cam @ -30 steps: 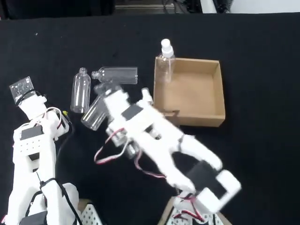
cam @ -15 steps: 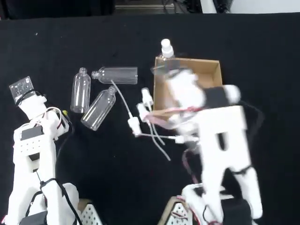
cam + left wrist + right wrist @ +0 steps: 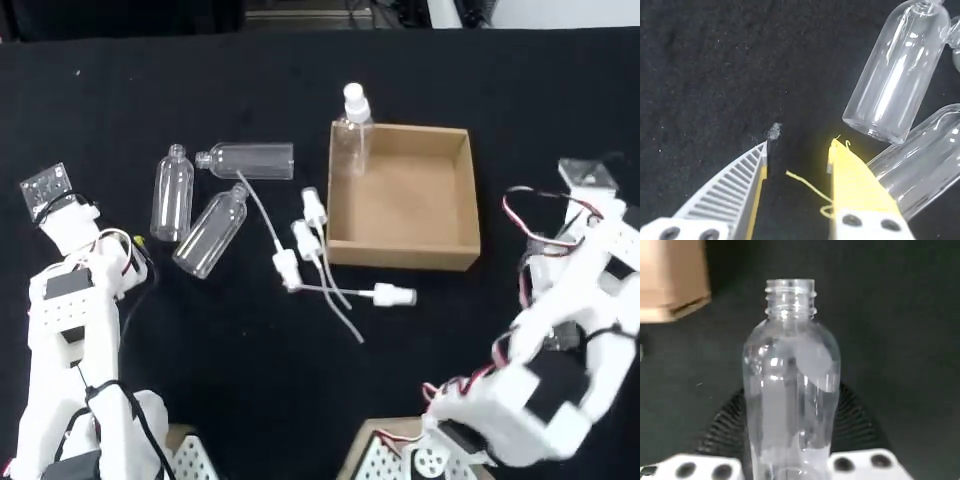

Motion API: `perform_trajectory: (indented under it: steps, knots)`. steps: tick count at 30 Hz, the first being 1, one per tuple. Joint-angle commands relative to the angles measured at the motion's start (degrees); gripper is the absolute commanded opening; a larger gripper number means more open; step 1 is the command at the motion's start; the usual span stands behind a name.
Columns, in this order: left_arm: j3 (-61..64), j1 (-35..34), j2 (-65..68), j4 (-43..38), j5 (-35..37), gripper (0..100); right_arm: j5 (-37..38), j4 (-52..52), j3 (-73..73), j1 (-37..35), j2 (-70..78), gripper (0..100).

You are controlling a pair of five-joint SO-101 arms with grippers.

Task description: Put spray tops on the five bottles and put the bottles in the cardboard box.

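Bottle (image 3: 790, 350) in right tool (image 3: 790, 417)

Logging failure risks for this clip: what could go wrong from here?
The uncapped bottle in the right gripper is smooth and the jaws hold it low; it could tilt or slip. The loose spray tops lie with their tubes crossing, so lifting one may drag the others.
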Motion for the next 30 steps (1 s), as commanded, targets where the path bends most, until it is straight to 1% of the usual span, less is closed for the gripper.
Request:
perform_trajectory:
  steps: [1, 4, 7, 9, 11, 15, 21, 27, 30]
  knots:
    - [-0.3, -0.5, -1.5, -1.1, -0.1, 19, 0.2, -3.5, -3.6, 3.1, 6.1, 4.1]
    - [-0.3, -0.5, -1.5, -1.1, -0.1, 19, 0.1, -3.9, -4.4, 4.8, 8.7, 5.7]
    - [-0.4, -0.4, -1.5, -1.1, 0.0, 19, -1.5, -2.5, -6.4, 6.0, 8.7, 18.0]
    - [-0.6, -0.3, -1.5, -1.1, 0.0, 19, 0.4, -0.5, -7.7, 5.7, 8.9, 26.4]
    - [-0.6, -0.3, -1.5, -1.1, 0.0, 19, 1.7, 2.0, -8.8, 5.5, 8.9, 30.2]
    - [-0.4, -0.6, -1.5, -1.1, 0.0, 19, 1.8, 5.5, -11.2, 4.0, 9.3, 30.3]
    - [-0.3, -0.6, -1.5, -1.1, 0.0, 19, 2.2, 5.5, -13.3, 3.9, 9.3, 30.3]
    - [-0.3, -0.7, -1.5, -1.1, -0.1, 19, 9.1, 5.9, -15.3, 5.1, 9.4, 30.3]
    - [-0.5, -0.7, -1.5, -1.1, -0.1, 19, 9.8, 5.9, -15.3, 5.1, 10.2, 30.3]
